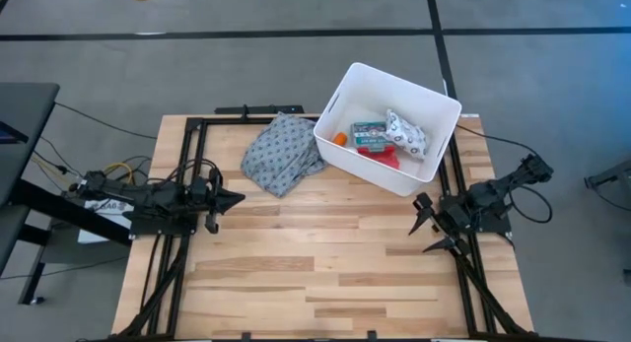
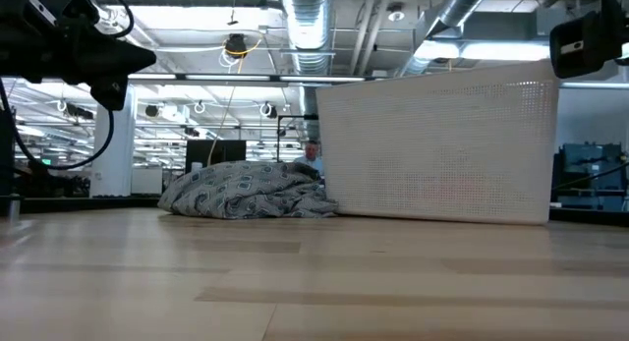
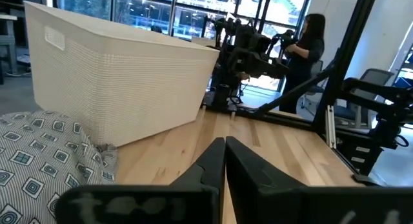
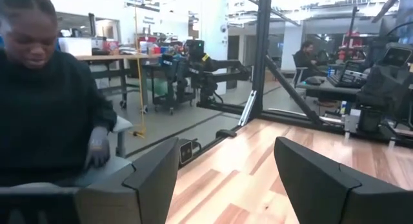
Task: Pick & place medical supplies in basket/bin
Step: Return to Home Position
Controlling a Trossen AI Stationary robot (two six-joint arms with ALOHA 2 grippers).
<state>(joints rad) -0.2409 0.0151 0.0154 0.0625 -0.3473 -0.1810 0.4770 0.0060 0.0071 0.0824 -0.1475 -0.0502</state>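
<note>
- Medical supplies (image 1: 385,140) lie all together inside the white bin (image 1: 434,101), low on its floor
- Inside the bin, the green first-aid box (image 1: 371,135) lies flat about in the middle
- The white patterned soft pack (image 1: 406,133) lies on the right side of the bin, touching the box and leaning toward the right wall
- The orange tube (image 1: 340,138) shows only as a small piece at the left wall of the bin, just beside the box
- A red-pink item (image 1: 383,157) lies between the box and the near wall of the bin; what it is I cannot tell
- The bin stands upright on the wooden table (image 1: 296,273), turned at an angle to the table's edges
- The grey dotted cloth (image 1: 284,153) lies crumpled just left of the bin and touches its left wall; it is outside the bin
- The left gripper (image 1: 235,197) is well apart from the bin, to its left beyond the cloth; its two fingers are pressed together and hold nothing
- The right gripper (image 1: 422,229) is near the bin, off its near right corner and not touching it; its fingers are spread wide and between them is nothing
- A person in a dark top (image 4: 45,108) shows in the right wrist view, off the table and away from the bin
</note>
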